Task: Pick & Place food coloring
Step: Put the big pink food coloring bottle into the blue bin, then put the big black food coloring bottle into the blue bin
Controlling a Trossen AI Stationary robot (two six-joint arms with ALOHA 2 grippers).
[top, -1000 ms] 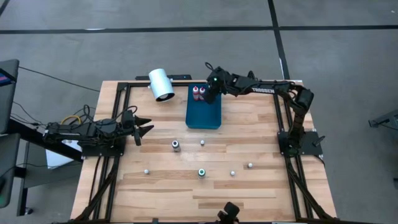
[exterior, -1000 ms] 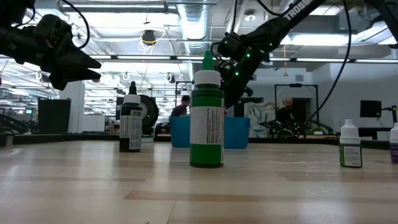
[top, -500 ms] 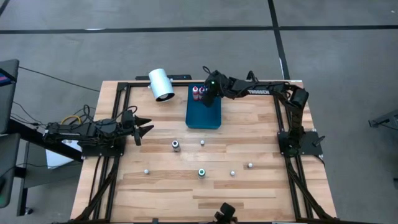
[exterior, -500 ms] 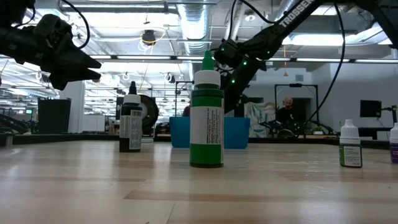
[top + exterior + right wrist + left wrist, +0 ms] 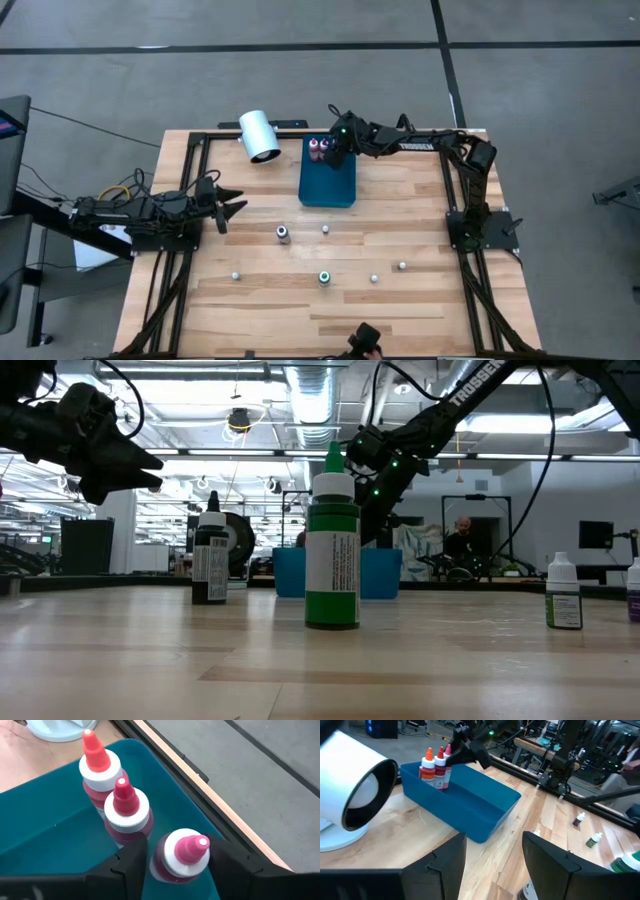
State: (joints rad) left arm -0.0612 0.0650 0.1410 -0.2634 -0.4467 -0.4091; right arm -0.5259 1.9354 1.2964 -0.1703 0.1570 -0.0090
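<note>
The right gripper [image 5: 177, 857] had just spread its fingers around the third pink-capped dropper bottle [image 5: 181, 857] in the blue plastic tray [image 5: 470, 805] (placed, seemingly); left gripper [image 5: 492, 862] waited open

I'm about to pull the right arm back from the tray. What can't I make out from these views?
- Third pink bottle: the right gripper fingers flank it; contact is unclear, and its base is hidden under its cap and body in the right wrist view.
- In the high view, the right arm covers that bottle in the blue tray.
- Small bottles on the table: too small in the high view to tell colours.
- Low view: the green bottle blocks the tray.
</note>
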